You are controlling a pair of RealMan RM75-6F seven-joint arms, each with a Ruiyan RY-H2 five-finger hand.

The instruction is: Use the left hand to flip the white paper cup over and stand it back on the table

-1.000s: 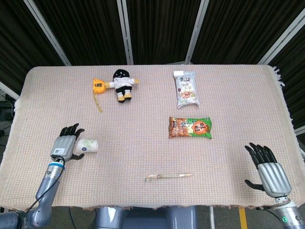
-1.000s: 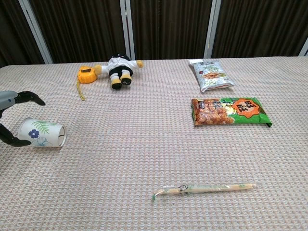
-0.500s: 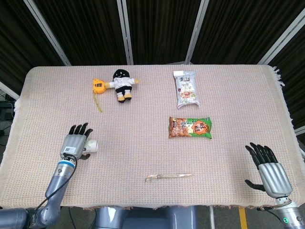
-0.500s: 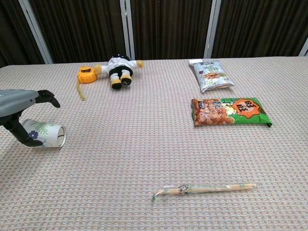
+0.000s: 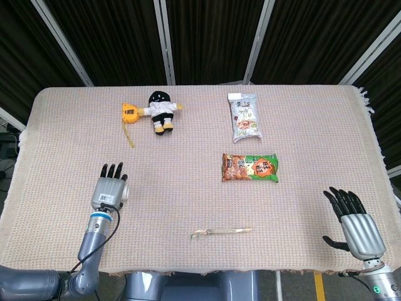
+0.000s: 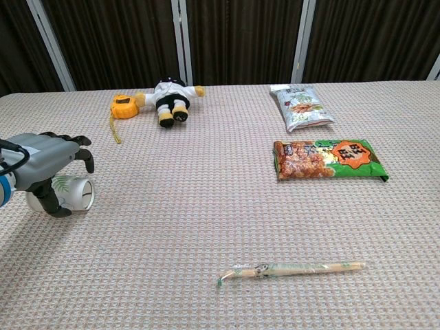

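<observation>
The white paper cup [image 6: 71, 188], printed with leaves and a blue flower, lies on its side near the table's left edge, its closed base facing right. My left hand [image 6: 41, 157] arches over it, the fingers [image 6: 77, 146] spread above the cup and the thumb [image 6: 53, 203] down in front of it; I see no firm grip. In the head view the left hand [image 5: 110, 190] covers nearly the whole cup. My right hand [image 5: 354, 223] rests open at the near right corner, holding nothing.
An orange tape measure [image 5: 128, 112] and a plush doll [image 5: 161, 110] lie at the back left. A white snack bag [image 5: 245, 117] and a green snack bag [image 5: 250, 167] lie right of centre. Wrapped chopsticks [image 5: 221, 232] lie near the front edge.
My left hand has slid rightward from beside the cup's mouth to directly over the cup. The cup and the right hand have stayed put.
</observation>
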